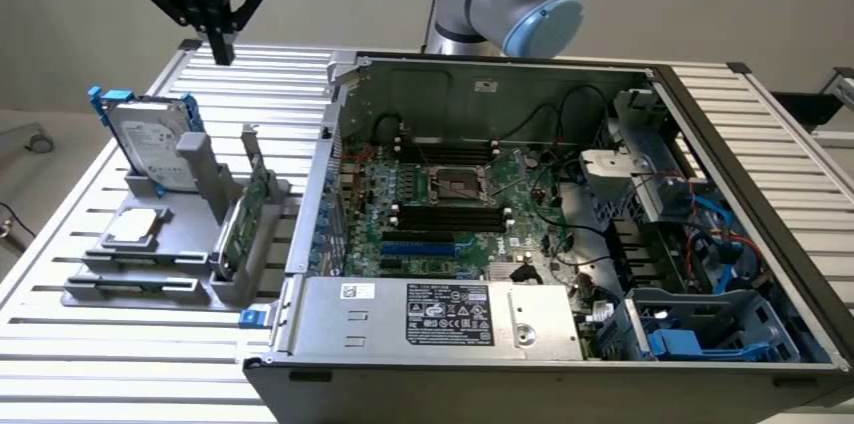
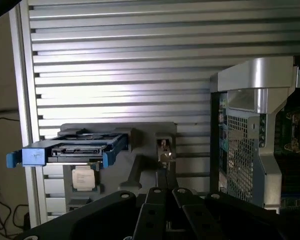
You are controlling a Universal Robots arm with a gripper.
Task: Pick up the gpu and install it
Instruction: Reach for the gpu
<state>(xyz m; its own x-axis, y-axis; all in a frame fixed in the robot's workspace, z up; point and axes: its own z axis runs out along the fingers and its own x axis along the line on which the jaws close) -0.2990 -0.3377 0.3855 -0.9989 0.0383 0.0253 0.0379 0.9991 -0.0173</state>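
- The tool is closed tight, finger against finger, with nothing between them.
- It hangs in the air over the far edge of the slatted bench, toward the exterior view's left.
- In the wrist view its closed tips line up with the silver end of the gpu, without touching it.
- The gpu stands on edge in a slot of the grey holder, well below the tool, its green board showing.
- In the same holder, a hard drive in a blue frame stands upright further to the exterior view's left.
- A processor chip lies flat near the hard drive.
- Just beside the holder, on the exterior view's right, the open computer case lies on the bench, motherboard exposed.
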